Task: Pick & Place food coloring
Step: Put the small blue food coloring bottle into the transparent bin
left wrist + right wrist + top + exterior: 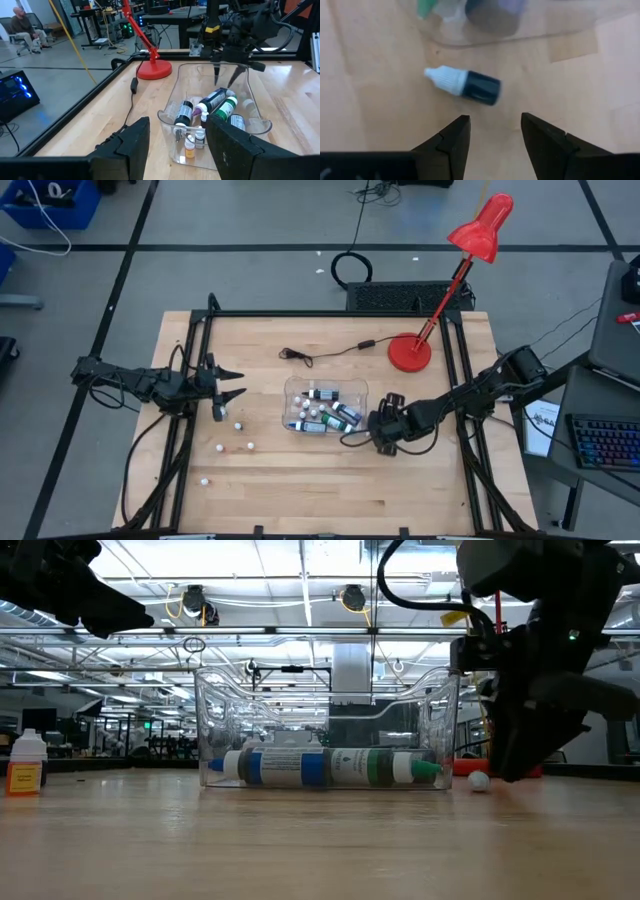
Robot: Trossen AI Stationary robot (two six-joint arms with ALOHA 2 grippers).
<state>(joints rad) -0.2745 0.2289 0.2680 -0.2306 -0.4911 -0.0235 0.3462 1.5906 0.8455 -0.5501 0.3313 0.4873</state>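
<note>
Bottles (322,412) lie in the tub (296,388); one bottle (465,85) lies beside it.

Clear plastic tub (327,730), centre of wooden table (300,840), holding food coloring bottles (325,766) laid on their sides: blue-banded, green-banded, one green-tipped at right. Small white-capped bottle (27,762) with orange label, upright, far left. Small white cap (479,780) on table just right of tub. Dark right gripper (535,730) beside it, low over table. Dark arm part (70,585), upper left.
</note>
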